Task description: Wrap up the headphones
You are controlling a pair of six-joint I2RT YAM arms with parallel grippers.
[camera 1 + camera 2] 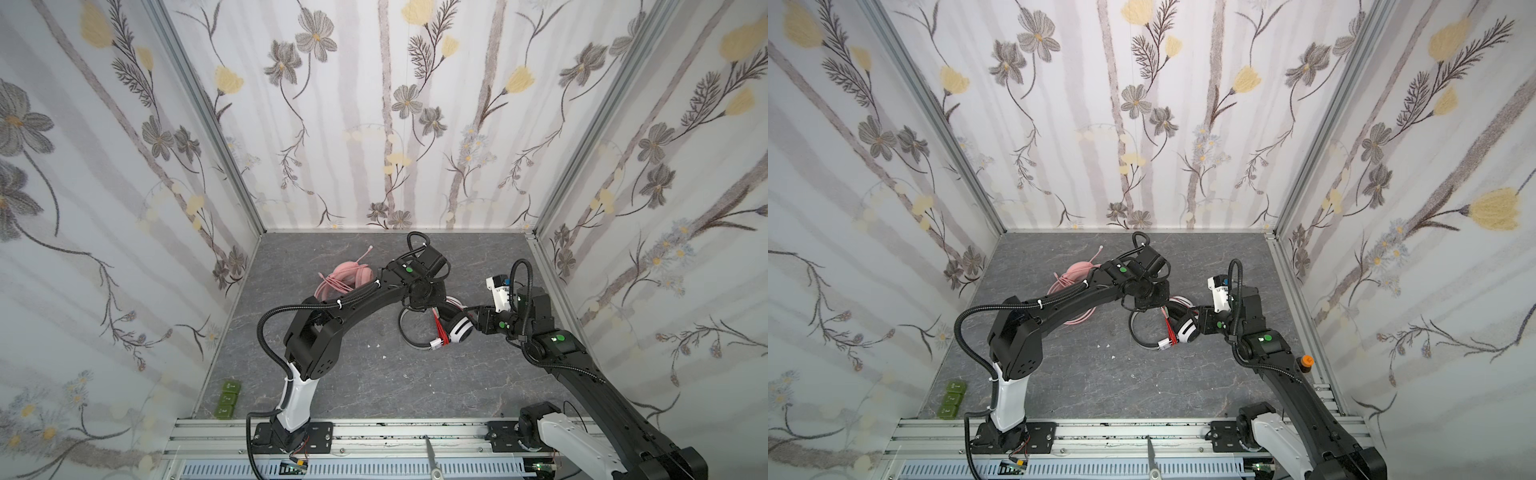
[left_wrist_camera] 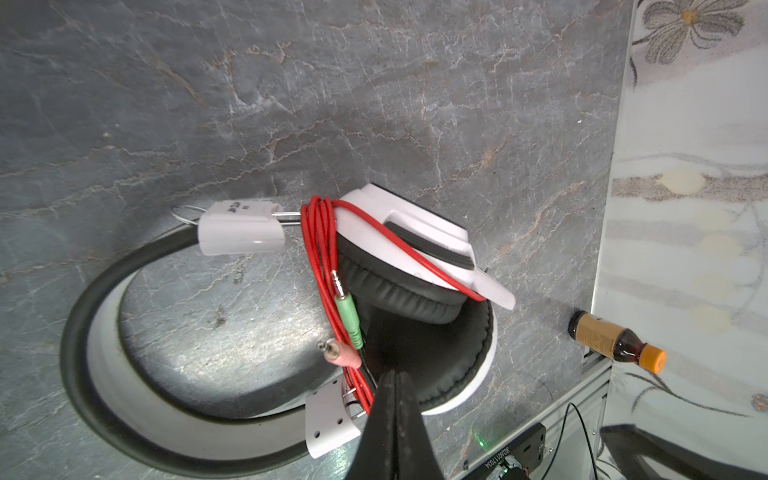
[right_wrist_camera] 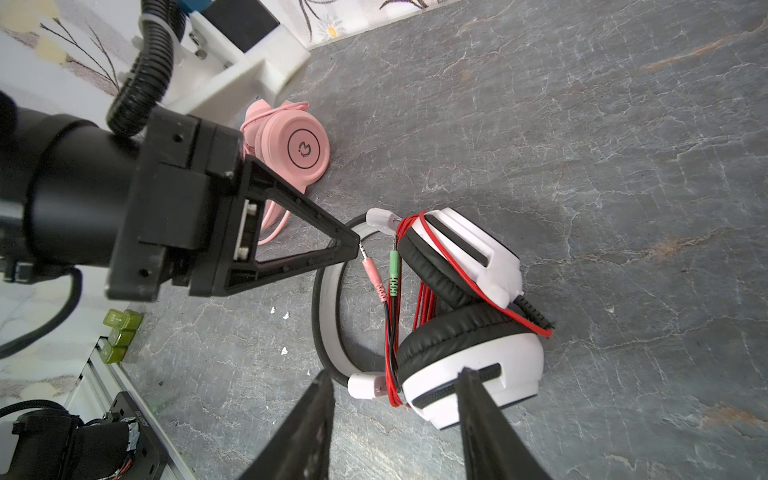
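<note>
Apparently empty, right end effector (image 3: pixel 394 374) gapes over flat white-and-black headset (image 3: pixel 513 357), earcups rightward; left end effector (image 3: pixel 353 243) closed.

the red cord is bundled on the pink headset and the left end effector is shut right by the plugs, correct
Not quite. The right wrist view shows the red cord bundled on the white-and-black headset, not the pink headset, which lies apart from it. The rest holds: the left end effector is shut right by the plugs.

Bare tabletop (image 1: pixel 374 382) lies open in front of the white-and-black headset (image 1: pixel 459 328). The pink headset (image 1: pixel 353 274) occupies the rear left; 3 green blocks (image 1: pixel 226 399) line the front-left edge.
</note>
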